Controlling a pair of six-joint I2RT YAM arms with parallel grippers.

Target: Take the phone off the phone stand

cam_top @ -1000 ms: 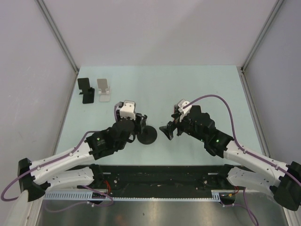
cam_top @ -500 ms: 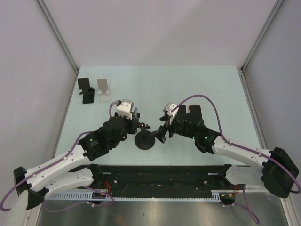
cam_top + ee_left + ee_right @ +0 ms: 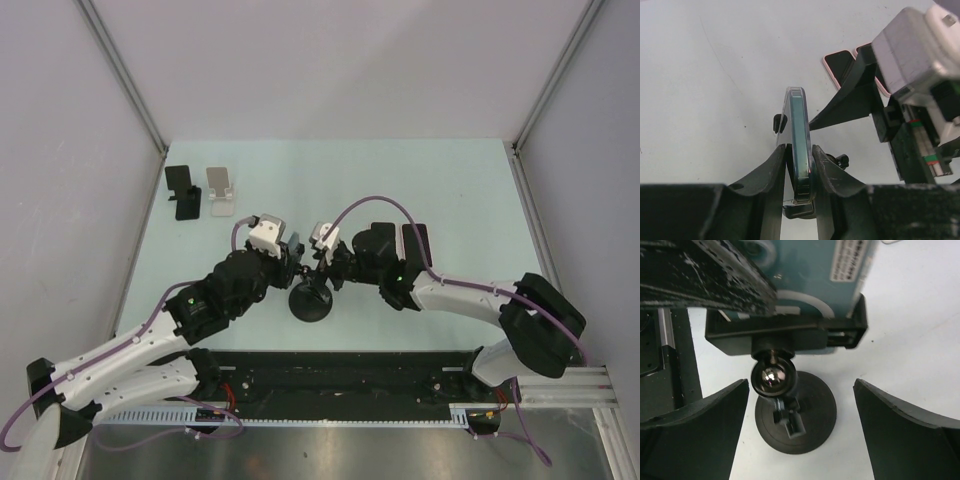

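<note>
**Phone stand** (image 3: 796,415): 1, black. It has a round base on the table (image 3: 400,180), a ball joint and a clamp on top.
**Clamp contents:** 1 phone (image 3: 796,115), teal, in a clear case, standing on edge.
**Left gripper** (image 3: 799,150): clenched on the phone above the clamp, 1 finger on each face.
**Right gripper** (image 3: 801,390): spread wide, 1 finger on either side of the phone stand, apart from it.
**Far-left corner of the table:** 2 smaller stands side by side, 1 black stand (image 3: 183,192) and 1 white stand (image 3: 222,192).
</note>
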